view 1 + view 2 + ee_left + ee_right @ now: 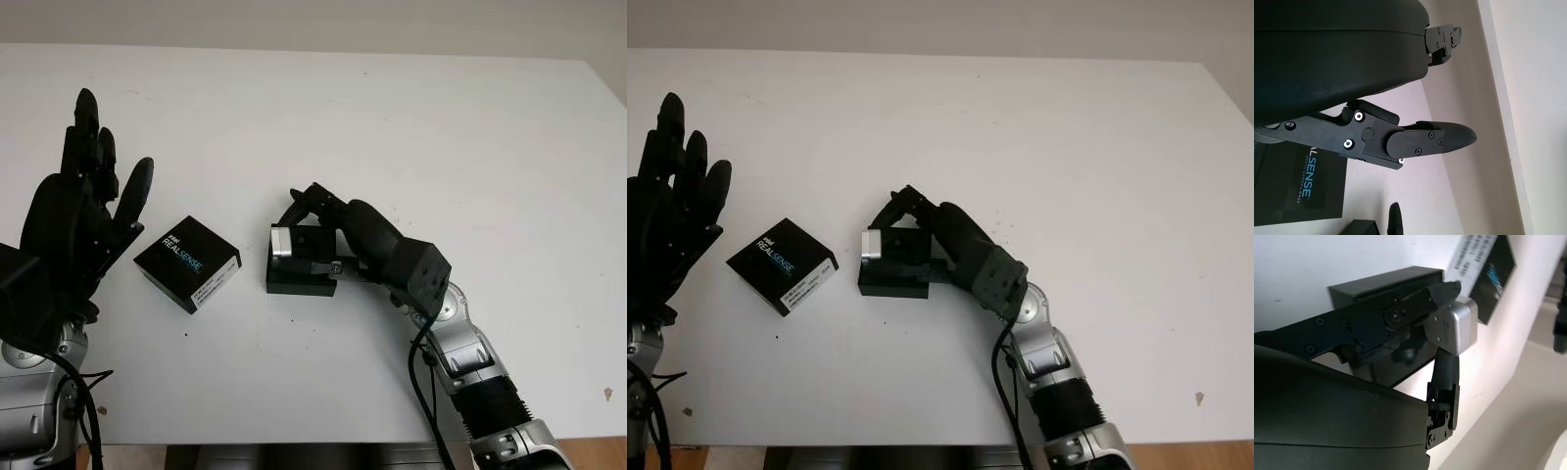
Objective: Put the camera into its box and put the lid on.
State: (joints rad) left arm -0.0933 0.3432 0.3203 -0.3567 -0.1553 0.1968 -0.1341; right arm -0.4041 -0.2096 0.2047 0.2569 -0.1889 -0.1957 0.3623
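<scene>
While the right hand (312,220) reaches in from the lower right of the left eye view, its fingers are pinched on the silver camera (282,242), which sits at the left end of the open black box (299,271) near the middle of the white desk (392,127). Just to the left of the box, apart from it, lies the black lid (188,261) printed REALSENSE, turned at an angle to the desk edge. The left hand (83,211) is raised at the far left, open, holding nothing, above the desk and beside the lid without touching it.

Seen from the right eye view, the same layout holds: camera (872,244) gripped over the left part of the box (893,274), lid (782,264) to its left, left hand (671,211) upright at the picture's edge.

Close up in the left wrist view, the left hand's black shell and one finger (1425,141) hang over the pale desk, with the lid's printed face (1300,191) beneath them and a corner of the box (1364,227) just visible.

Close up in the right wrist view, two fingers (1444,369) of the right hand clamp the silver camera (1452,328) from opposite sides, right at the rim of the box (1386,281); whether it is fully seated inside I cannot tell. The lid (1488,271) lies beyond it.
</scene>
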